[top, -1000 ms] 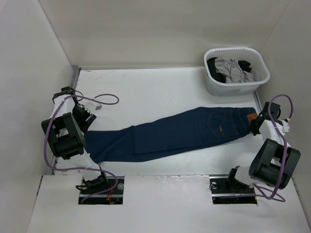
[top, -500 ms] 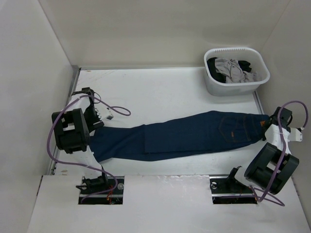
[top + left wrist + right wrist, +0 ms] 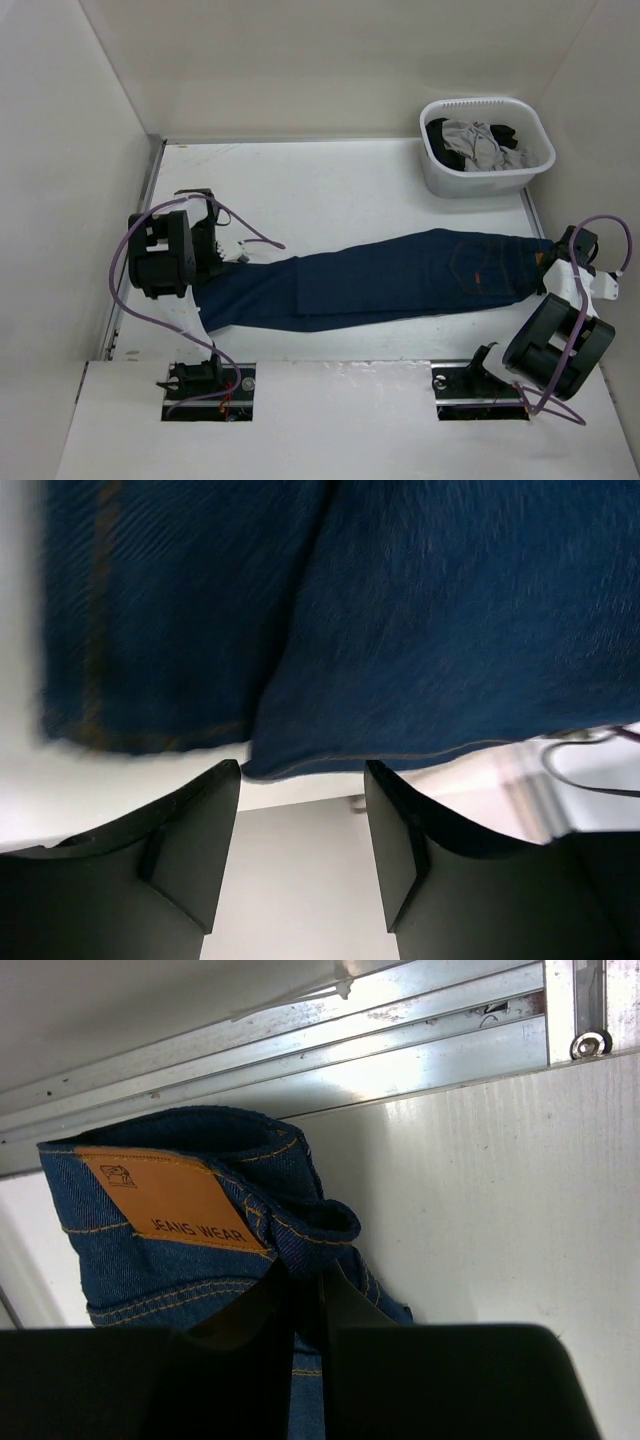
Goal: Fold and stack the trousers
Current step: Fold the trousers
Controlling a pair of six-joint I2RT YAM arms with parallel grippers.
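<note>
Top external view is showing the table [image 3: 330, 180] carrying the trousers [image 3: 380, 280], which are lying stretched across its middle as one long strip, leg ends pointing toward 9 o'clock and waistband toward 3 o'clock. One leg seems to be lying on the other, so the lengthwise fold is probably done and the crosswise folds are waiting. A basket [image 3: 470, 185] is sitting at the 1 o'clock corner, well apart from the strip, holding grey and black garments [image 3: 480, 140] that are playing no part here. At 3 o'clock the right gripper [image 3: 305, 1278] is pinching a bunched fold of the waistband, its fingers clenched on the denim; it is likely anchoring that end so the cloth is staying taut and straight. At 9 o'clock the left gripper [image 3: 302, 772] is hovering at the leg hems with its jaws standing apart and nothing clamped between them, probably lining up to take the hems and tug them straight, away from the waistband. Beside the right fingers, toward 10 o'clock in the wrist view, the tan leather label [image 3: 170, 1200] is facing up.
</note>
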